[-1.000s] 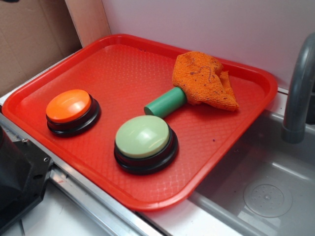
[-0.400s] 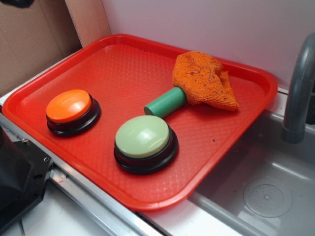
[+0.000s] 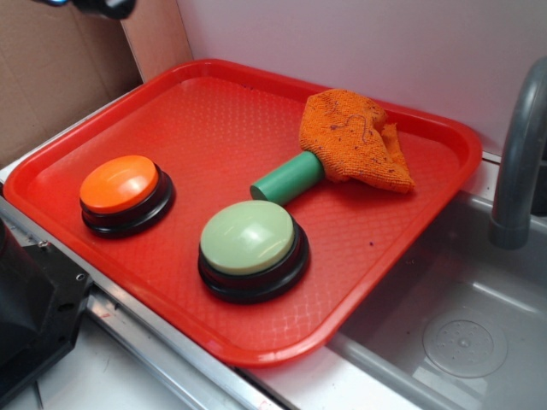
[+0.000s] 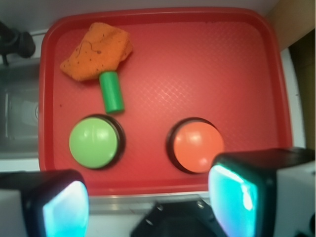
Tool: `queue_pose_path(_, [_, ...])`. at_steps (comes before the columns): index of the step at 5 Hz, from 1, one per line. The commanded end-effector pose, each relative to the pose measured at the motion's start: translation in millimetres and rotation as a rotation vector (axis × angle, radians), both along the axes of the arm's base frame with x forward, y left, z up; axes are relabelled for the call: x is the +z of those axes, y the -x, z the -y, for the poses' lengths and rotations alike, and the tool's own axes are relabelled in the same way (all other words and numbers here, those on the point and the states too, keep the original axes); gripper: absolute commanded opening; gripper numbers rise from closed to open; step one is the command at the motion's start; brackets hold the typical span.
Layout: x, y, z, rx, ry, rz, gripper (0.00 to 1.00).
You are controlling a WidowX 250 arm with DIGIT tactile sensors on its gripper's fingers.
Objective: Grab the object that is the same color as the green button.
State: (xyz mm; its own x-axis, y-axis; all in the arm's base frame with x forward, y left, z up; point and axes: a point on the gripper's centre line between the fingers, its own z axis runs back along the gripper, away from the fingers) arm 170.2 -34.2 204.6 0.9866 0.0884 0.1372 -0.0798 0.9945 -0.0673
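A small green cylinder, the object (image 3: 288, 177) (image 4: 112, 92), lies on its side on the red tray (image 3: 197, 120) (image 4: 197, 59). Its far end is tucked under an orange cloth (image 3: 355, 138) (image 4: 94, 52). The pale green button (image 3: 249, 242) (image 4: 94, 142) on a black base sits just in front of it. My gripper (image 4: 148, 205) hangs high above the tray's near edge, open, with nothing between its fingers (image 4: 234, 200). In the exterior view only a dark piece of the arm (image 3: 102, 7) shows at the top left.
An orange button (image 3: 121, 190) (image 4: 197, 144) on a black base sits on the tray's left part. A grey sink (image 3: 461, 325) with a tap (image 3: 517, 162) lies right of the tray. A black bracket (image 3: 34, 307) stands at the front left. Cardboard (image 3: 51, 77) rises behind.
A dark part of the arm has come into the exterior view at the top left corner. The cylinder, cloth and buttons have not moved.
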Motion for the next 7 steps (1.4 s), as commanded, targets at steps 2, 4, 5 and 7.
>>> queue_pose_path(2, [-57, -54, 25, 0.162, 0.024, -0.065, 1.0])
queue_pose_path(4, [-105, -75, 35, 0.196, -0.028, -0.116, 1.0])
queue_pose_path(5, [-130, -87, 40, 0.124, -0.022, -0.121, 1.0])
queue_pose_path(7, [-171, -99, 44, 0.193, -0.049, -0.134, 1.0])
